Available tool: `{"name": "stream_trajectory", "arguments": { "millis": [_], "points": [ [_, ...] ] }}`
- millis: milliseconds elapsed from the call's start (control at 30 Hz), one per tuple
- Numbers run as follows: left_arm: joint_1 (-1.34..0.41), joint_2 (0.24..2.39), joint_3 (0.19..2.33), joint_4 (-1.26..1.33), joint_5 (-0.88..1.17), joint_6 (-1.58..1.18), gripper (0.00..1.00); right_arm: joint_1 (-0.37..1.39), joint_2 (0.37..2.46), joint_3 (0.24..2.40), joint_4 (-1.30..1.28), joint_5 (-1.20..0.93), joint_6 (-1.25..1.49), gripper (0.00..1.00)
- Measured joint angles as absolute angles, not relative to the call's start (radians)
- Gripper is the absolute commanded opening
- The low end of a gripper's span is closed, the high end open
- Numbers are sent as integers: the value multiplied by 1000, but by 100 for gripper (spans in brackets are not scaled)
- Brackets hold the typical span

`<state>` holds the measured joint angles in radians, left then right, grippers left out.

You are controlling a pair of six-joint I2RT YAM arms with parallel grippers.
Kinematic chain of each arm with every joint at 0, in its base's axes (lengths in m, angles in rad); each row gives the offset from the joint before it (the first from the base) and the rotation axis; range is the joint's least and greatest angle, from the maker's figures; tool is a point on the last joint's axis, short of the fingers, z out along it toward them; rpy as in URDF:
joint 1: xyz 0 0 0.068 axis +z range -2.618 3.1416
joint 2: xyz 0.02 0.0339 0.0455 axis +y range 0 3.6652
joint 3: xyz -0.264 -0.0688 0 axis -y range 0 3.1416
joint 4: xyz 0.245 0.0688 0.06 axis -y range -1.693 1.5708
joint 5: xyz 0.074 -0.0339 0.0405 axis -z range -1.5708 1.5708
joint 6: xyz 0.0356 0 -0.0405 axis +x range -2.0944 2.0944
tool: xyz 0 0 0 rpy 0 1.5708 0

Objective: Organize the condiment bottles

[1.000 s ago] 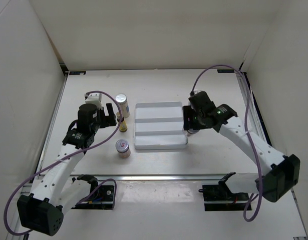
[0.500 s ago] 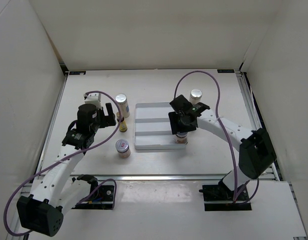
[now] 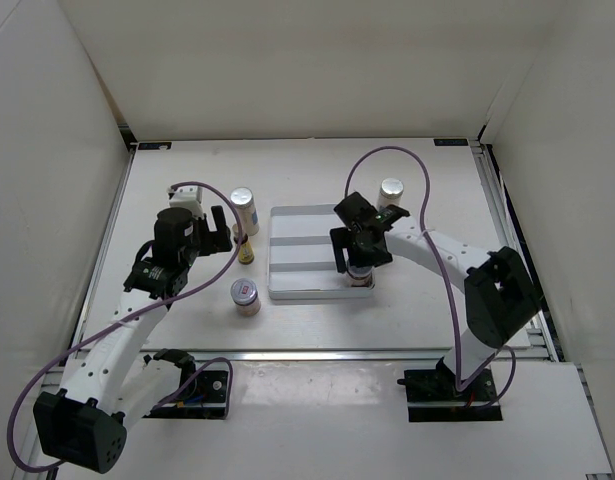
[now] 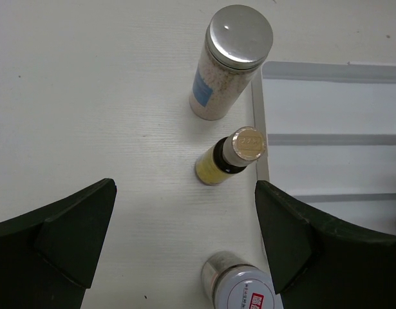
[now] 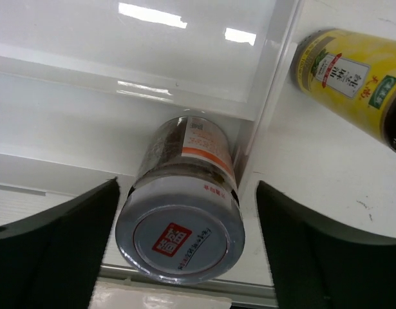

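Your right arm bends left over the tray [image 3: 317, 241], its gripper [image 3: 358, 260] open around the squat jar [image 5: 185, 212] at the near right corner. Your left gripper [image 4: 185, 238] hangs open above the yellow bottle [image 4: 225, 159].

A white rectangular plastic tray [image 3: 307, 220] (divided by raised ribs into three shallow compartments) is set near the middle of the white table [image 3: 307, 170], long sides parallel to its near edge.

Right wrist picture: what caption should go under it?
Open right gripper straddles a squat jar standing in the tray's corner.
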<state>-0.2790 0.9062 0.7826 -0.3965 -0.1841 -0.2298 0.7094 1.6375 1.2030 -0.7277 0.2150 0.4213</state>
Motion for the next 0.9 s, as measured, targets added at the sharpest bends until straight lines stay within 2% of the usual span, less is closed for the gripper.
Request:
{"name": "stream_trajectory", "arguments": {
  "millis": [67,367,533,700,900],
  "points": [
    [-279,906,781,-388,-164,-230,100,711,1630,1217,-743,223,421,100],
    [-279,883,795,-411,-58,-274,100,716,1384,1315,-750,248,369,100],
    [-288,1025,934,-519,75,-319,100,716,1271,1309,-722,256,330,100],
    [-372,1115,942,-615,136,-408,100,716,1250,1251,-707,254,311,100],
    [-493,1114,942,-761,101,-532,100,716,1236,1211,-716,256,306,100]
  ]
}}
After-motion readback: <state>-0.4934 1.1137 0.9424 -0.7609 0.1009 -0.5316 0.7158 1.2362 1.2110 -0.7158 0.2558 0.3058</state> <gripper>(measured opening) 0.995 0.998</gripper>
